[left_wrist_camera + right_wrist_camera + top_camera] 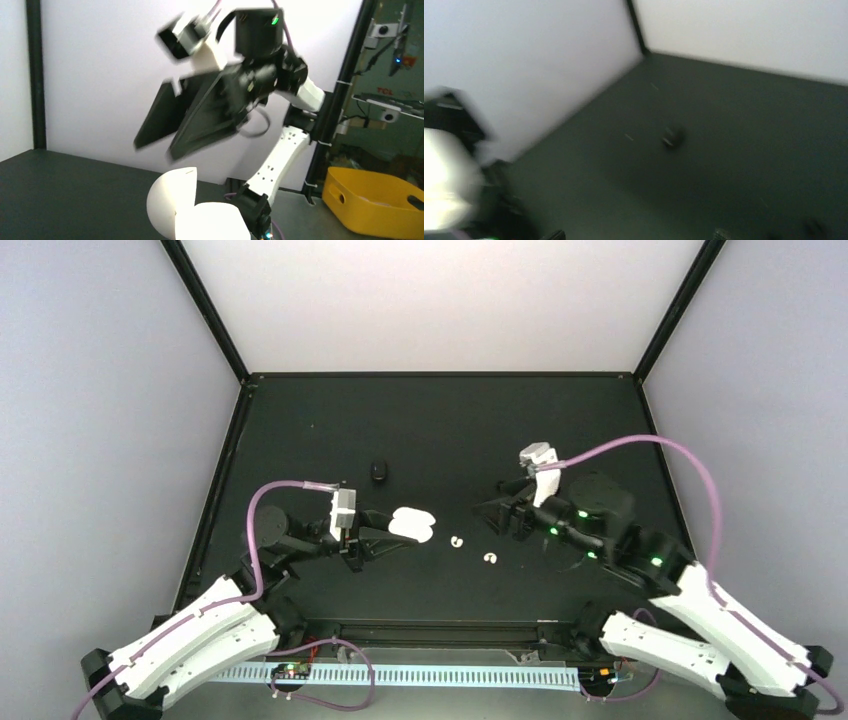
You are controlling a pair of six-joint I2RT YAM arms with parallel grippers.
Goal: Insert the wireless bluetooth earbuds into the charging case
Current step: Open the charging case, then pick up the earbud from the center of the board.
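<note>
Nothing looks seated yet. The left gripper pinches the glossy white clamshell charging case, its lid open. A small closed black case lies behind the white one, and two curled white earbuds lie just right of it on the matte black table. Beyond them the right gripper hangs with fingers spread, seemingly empty.

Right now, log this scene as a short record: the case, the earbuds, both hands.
charging case: white, lid open, left of the middle of the table
left hand: shut on the charging case at its near edge
right hand: open, nothing seen between its fingers
white earbuds: two, loose on the table between the hands, the second nearer the arms; both outside the case
black case: small, closed, loose, behind the white case
</note>
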